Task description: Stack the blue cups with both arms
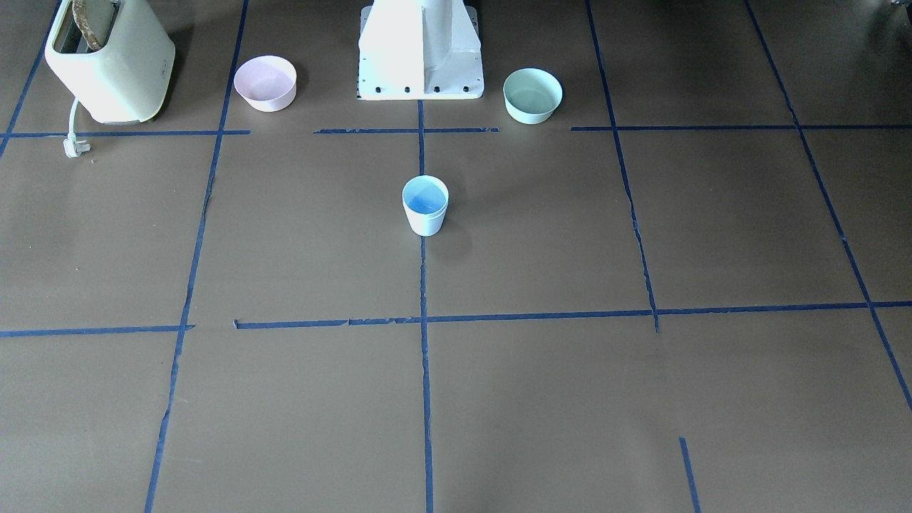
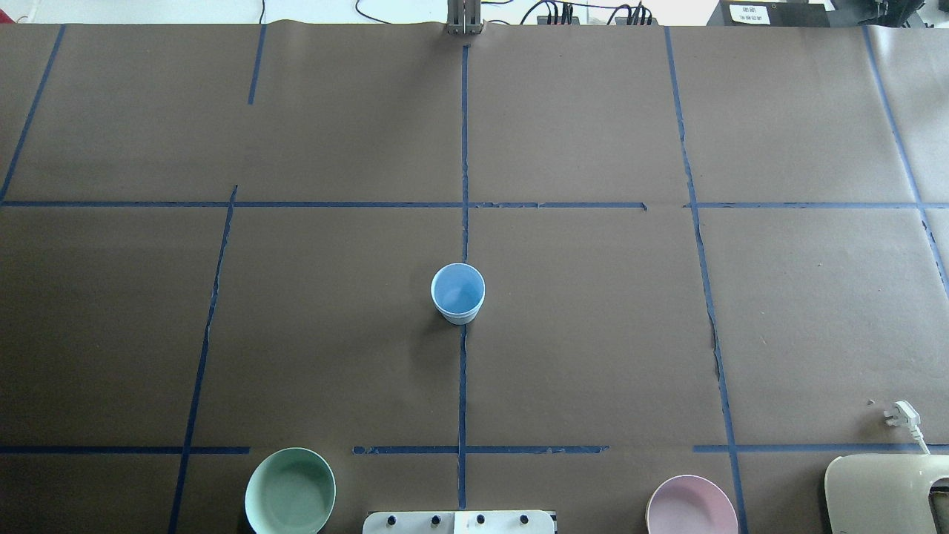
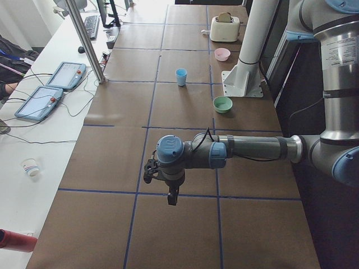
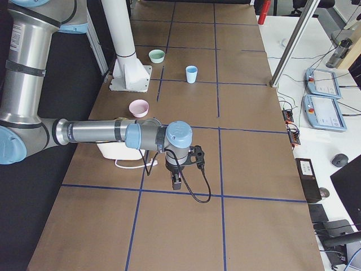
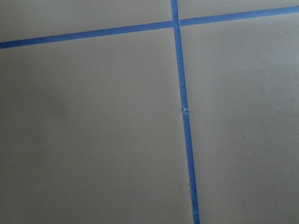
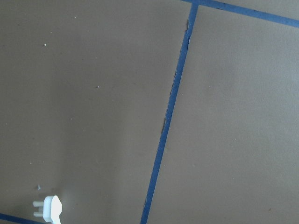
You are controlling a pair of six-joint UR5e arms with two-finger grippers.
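The left black two-finger gripper (image 3: 171,199) hangs over the brown paper-covered table (image 3: 106,162), and I cannot tell how its jaws stand. A pale blue plastic tapered cup (image 2: 458,294) stands upright mid-table on the blue tape line (image 2: 464,222). The right black two-finger gripper (image 4: 176,183) is equally unreadable.

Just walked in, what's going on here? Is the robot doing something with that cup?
Nothing is being handled right now. One blue cup stands upright in the middle of the table; whether a second is nested inside it, I cannot tell. The left gripper and right gripper hang over opposite ends of the table, far from the cup, touching nothing. A pink bowl, a mint-green bowl and a toaster sit near the robot's base.
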